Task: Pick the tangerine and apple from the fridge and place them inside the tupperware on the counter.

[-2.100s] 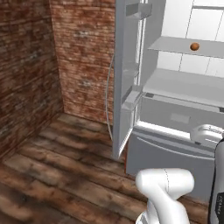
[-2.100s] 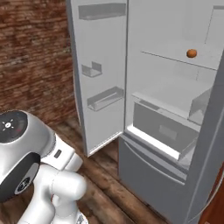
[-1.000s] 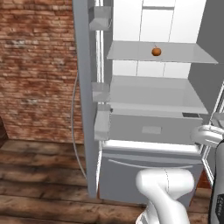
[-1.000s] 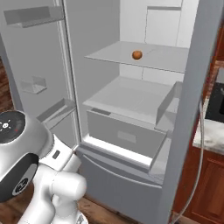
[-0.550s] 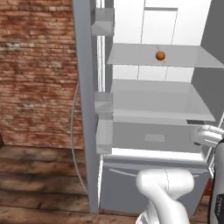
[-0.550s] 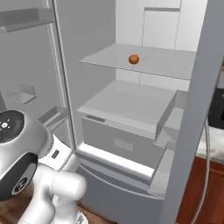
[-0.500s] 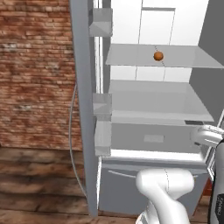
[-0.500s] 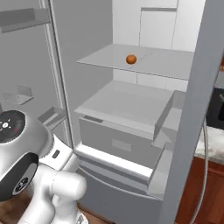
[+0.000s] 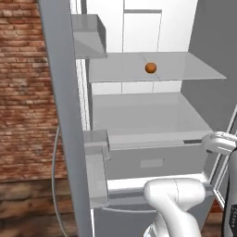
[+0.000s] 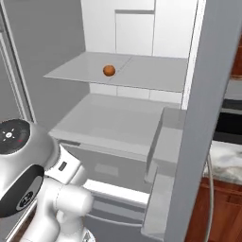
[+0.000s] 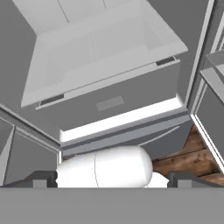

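Facing the open fridge (image 9: 152,115) squarely now; across the earlier base views the whole picture has shifted, so the cameras moved and the fridge interior fills more of both. Tangerine (image 9: 150,68) (image 10: 109,70), a smooth bright orange ball, sits on the flat glassy-grey upper shelf (image 9: 185,69), about mid-width and nearer its front edge than its back edge, same spot on the shelf as before. Below it, a plain matte grey shelf and a boxy pale drawer (image 11: 109,103) with a small rectangular label. Door bins are angular grey plastic. Marbled tabletop (image 10: 226,163) edge over red-brown cabinet at right of the right base view. Tool (image 11: 111,177): 2 dark tips at the hand view's bottom corners, apart, gripping nothing.
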Robot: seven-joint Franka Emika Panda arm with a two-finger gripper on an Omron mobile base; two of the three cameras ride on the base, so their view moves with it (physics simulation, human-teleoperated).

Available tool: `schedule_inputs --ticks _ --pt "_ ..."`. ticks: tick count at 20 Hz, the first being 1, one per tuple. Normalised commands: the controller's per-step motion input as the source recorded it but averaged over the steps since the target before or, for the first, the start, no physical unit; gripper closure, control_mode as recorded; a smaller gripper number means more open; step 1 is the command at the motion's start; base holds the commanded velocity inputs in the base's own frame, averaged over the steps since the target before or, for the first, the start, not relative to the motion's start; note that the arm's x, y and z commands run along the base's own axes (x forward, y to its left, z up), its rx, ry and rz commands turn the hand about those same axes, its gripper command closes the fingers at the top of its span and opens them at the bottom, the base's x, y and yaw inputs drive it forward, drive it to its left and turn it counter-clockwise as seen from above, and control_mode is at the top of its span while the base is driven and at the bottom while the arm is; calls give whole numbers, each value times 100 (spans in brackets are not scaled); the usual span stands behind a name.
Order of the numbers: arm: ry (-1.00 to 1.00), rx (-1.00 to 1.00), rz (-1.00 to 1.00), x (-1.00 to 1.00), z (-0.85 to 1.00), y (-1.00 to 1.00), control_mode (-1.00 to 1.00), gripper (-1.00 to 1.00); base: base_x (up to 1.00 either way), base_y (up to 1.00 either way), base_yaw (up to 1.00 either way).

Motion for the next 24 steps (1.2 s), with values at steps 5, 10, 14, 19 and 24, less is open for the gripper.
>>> schedule_inputs --ticks 5,10,14,19,24 --pt "0 0 0 0 0 0 100 -100 76 21 -26" --pt "0 0 0 0 0 0 100 -100 74 16 -10" --pt "0 0 0 0 0 0 100 -100 77 23 0" --pt "4 0 0 16 3 0 -100 -100 66 5 0" --pt "3 -1 0 62 45 1 -100 -100 0 0 0"
